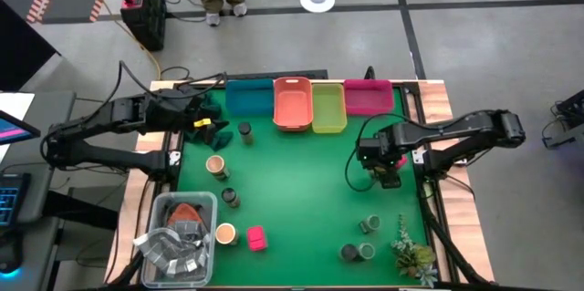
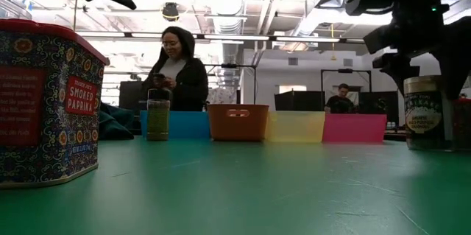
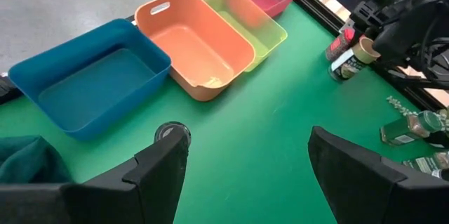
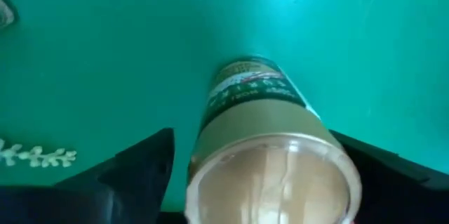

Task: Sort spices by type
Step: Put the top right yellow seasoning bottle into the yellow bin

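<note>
Green felt covers the worktop (image 1: pixel 301 191), and nearest the front edge sits a clear tub (image 1: pixel 176 236) at the left corner, a tan-topped cylinder (image 1: pixel 224 233) and a pink box (image 1: pixel 256 238) just beside it. Over at the front right, three green-topped jars (image 1: pixel 362 241) cluster near a leafy sprig (image 1: pixel 412 253).

Mid-worktop now: a dark-lidded jar (image 1: pixel 230 198) and another tan-topped cylinder (image 1: pixel 216 166) stand on the left half. On the right, the right gripper (image 1: pixel 387 174) hangs over a tan-lidded cylinder (image 4: pixel 270 161); its fingers straddle that cylinder, one to each side, gaps showing, so no firm clamp is visible.

Further back, a second dark-lidded jar (image 3: pixel 172 133) stands just before the left gripper (image 3: pixel 245 171), whose fingers are spread wide with nothing between them, above the back-left area.

Along the far edge run four trays, touching side by side: blue tray (image 1: pixel 248 99), orange tray (image 1: pixel 292 104), yellow-green tray (image 1: pixel 328 109), pink tray (image 1: pixel 369 98), all showing bare insides.

Beyond the worktop, a person (image 2: pixel 176 69) stands.
</note>
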